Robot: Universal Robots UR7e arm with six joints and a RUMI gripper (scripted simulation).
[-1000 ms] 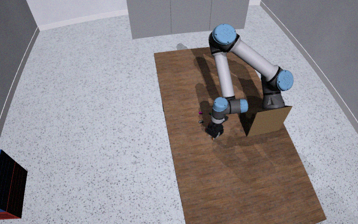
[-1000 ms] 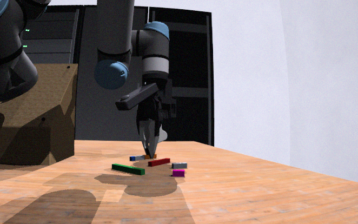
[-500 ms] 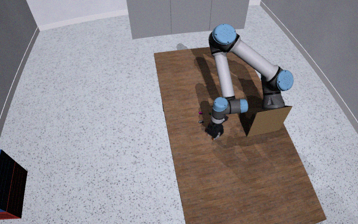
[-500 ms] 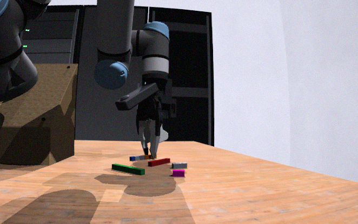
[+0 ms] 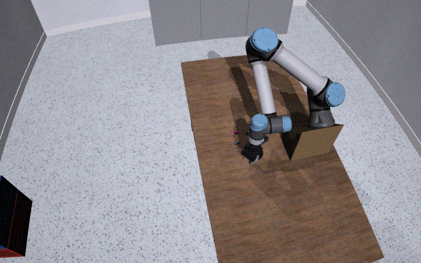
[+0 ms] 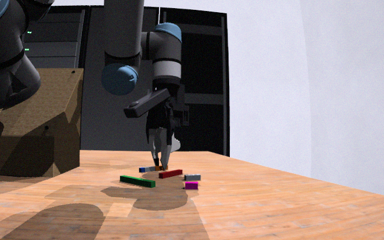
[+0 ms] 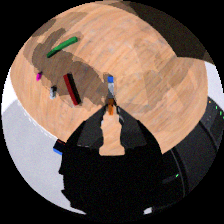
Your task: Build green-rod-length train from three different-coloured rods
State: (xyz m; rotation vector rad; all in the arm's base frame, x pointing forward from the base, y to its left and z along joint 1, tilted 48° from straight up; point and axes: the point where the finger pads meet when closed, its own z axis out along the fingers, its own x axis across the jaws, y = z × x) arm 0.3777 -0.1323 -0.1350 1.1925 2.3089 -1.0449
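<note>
— Where's the gripper (image 5: 254, 161) (image 6: 161, 166) (image 7: 111, 106) from where you stand?
— Low over the wood, its fingertips apart, one each side of the orange rod (image 5: 250, 163) (image 6: 157, 168) (image 7: 110, 108); whether they're squeezing it, I can't tell
— And the train?
— Blue rod (image 6: 141, 170) (image 7: 110, 79), a grey rod (image 6: 149, 168) (image 7: 111, 88), then the orange, all roughly in one line; blue meets grey, but I can't make out whether grey and orange quite touch
— What about the others?
— The red rod (image 6: 170, 174) (image 7: 72, 90) lies off to the side, between that line and the loose grey rod (image 5: 235, 143) (image 6: 192, 177) (image 7: 52, 93). The magenta rod (image 5: 235, 133) (image 6: 191, 185) (image 7: 38, 76) is near the loose grey, and the green rod (image 5: 247, 133) (image 6: 137, 181) (image 7: 62, 46) lies apart, flat too

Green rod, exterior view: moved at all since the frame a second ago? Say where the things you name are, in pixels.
No. The green rod (image 5: 247, 133) (image 6: 137, 181) (image 7: 62, 46) shows no visible shift against the wooden pedestal (image 5: 318, 143) (image 6: 66, 145) (image 7: 185, 35); same spot, same angle.
</note>
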